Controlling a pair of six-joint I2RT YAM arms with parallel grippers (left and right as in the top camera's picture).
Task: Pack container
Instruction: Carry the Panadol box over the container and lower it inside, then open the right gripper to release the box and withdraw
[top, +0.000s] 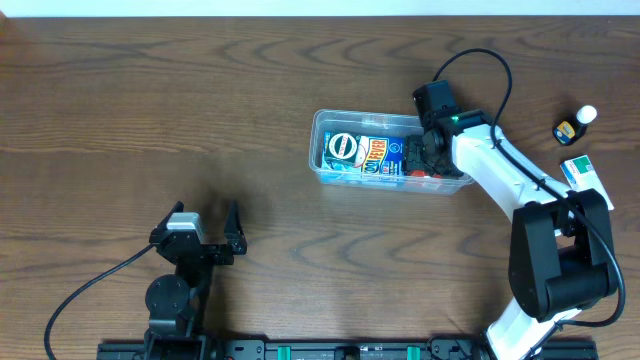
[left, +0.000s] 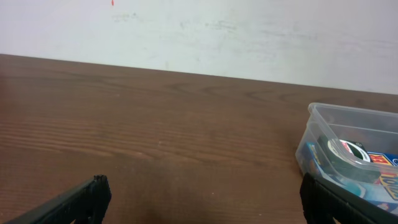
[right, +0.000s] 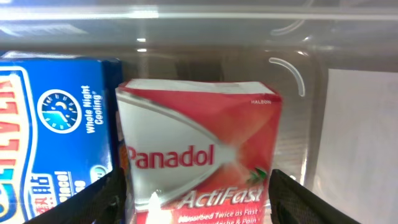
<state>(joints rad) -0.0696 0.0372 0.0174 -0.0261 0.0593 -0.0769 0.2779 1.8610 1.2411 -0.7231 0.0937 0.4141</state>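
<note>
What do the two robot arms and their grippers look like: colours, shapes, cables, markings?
The left arm is mostly black, with a round joint housing and a black cable trailing behind. The left gripper has two flat black fingers. The right arm has white links, black joints, a small green light and a looping black cable. The right gripper is black too. No markings are legible.

A wooden table (top: 150, 120) is sitting before a white wall (left: 249, 37).
Even light is falling on the table's dark grain; past its far edge the wall is showing faint scuffs.
</note>
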